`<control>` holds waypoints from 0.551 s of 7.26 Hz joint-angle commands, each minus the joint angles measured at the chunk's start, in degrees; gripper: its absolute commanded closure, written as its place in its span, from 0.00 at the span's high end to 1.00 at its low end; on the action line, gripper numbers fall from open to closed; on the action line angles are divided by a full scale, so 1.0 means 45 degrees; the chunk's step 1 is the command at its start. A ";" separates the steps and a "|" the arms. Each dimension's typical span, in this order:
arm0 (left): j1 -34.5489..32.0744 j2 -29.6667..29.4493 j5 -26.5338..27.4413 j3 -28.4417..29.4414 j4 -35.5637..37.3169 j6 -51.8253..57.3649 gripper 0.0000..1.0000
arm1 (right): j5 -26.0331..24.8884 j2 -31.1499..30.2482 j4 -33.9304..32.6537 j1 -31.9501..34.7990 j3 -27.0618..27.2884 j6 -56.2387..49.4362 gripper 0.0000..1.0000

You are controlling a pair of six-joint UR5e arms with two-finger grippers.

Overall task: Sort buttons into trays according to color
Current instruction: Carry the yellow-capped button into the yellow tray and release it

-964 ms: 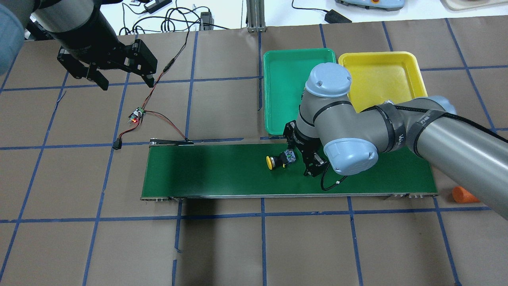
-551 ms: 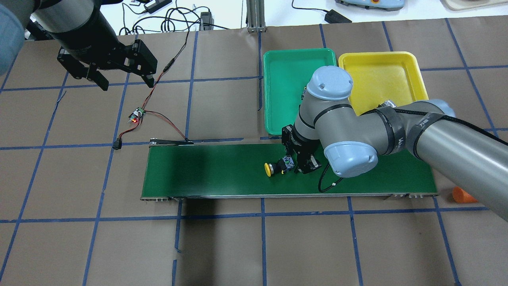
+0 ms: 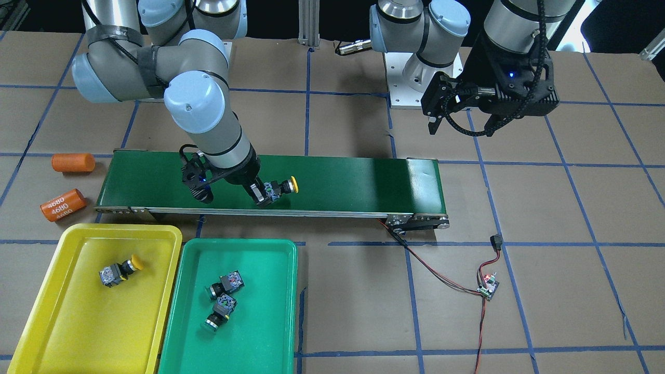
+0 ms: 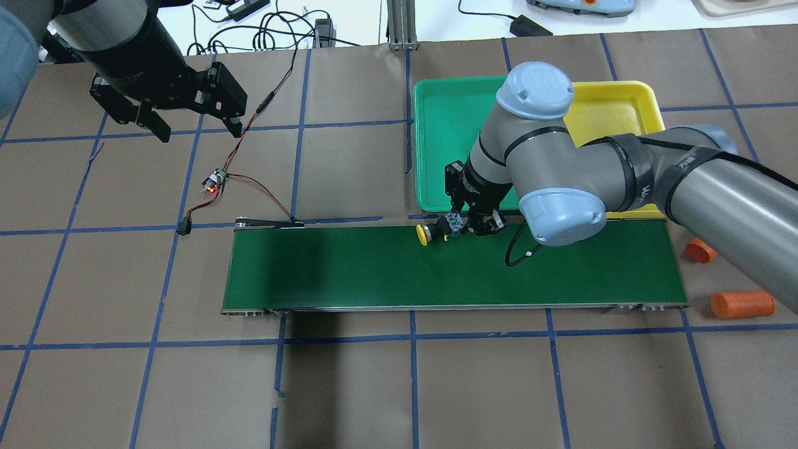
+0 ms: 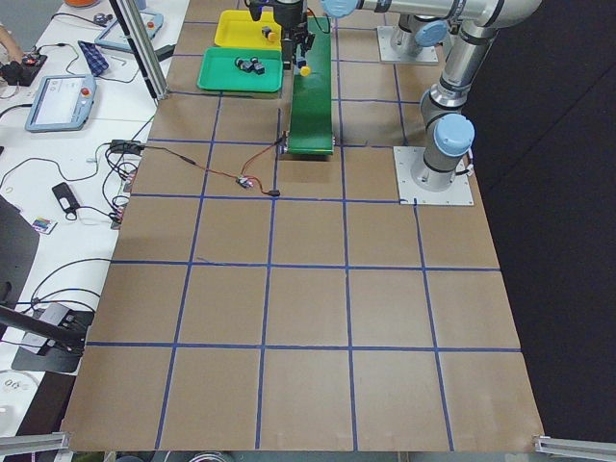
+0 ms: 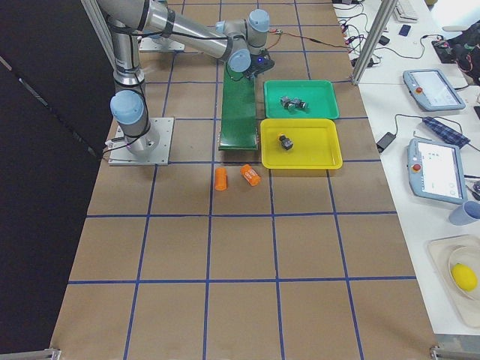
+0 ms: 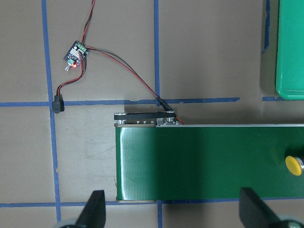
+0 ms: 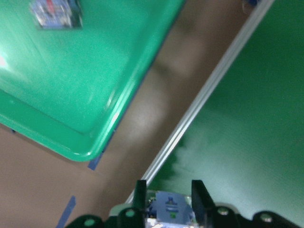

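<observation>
My right gripper (image 4: 454, 224) is shut on a yellow button (image 4: 436, 232) by its black-and-grey body, holding it sideways over the far edge of the conveyor belt (image 4: 349, 268), cap pointing left. In the front view the gripper (image 3: 266, 196) holds that button (image 3: 283, 187) just above the belt. The right wrist view shows the fingers (image 8: 198, 194) clamped on the button body (image 8: 168, 208). The yellow tray (image 3: 78, 332) holds one yellow button (image 3: 119, 271). The green tray (image 3: 260, 322) holds two green buttons (image 3: 224, 284) (image 3: 217, 314). My left gripper (image 4: 193, 128) is open and empty, far left.
Two orange cylinders (image 4: 742, 304) (image 4: 701, 249) lie off the belt's right end. A small controller board (image 4: 215, 181) with red and black wires runs to the belt's left end. The trays (image 4: 442, 143) (image 4: 617, 112) sit side by side beyond the belt.
My right gripper has carried the yellow button from the middle of the belt toward its far edge, nearer the trays. The left arm has not moved.
</observation>
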 commanded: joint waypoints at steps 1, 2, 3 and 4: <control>-0.0006 0.0002 0.0005 -0.0006 0.0001 0.0001 1.00 | -0.0289 0.0117 0.0130 -0.3115 -0.0765 -0.4239 0.00; -0.0006 0.0002 0.0005 -0.0006 0.0001 0.0001 1.00 | -0.0404 0.0486 -0.0045 -0.4428 -0.0748 -0.6910 0.00; -0.0006 0.0002 -0.0014 -0.0006 0.0001 0.0001 1.00 | -0.0405 0.1205 -0.0105 -0.5098 -0.0786 -0.7691 0.27; -0.0006 -0.0017 0.0005 -0.0006 0.0020 0.0001 1.00 | -0.0483 0.1289 -0.0550 -0.5163 -0.1018 -0.7622 0.99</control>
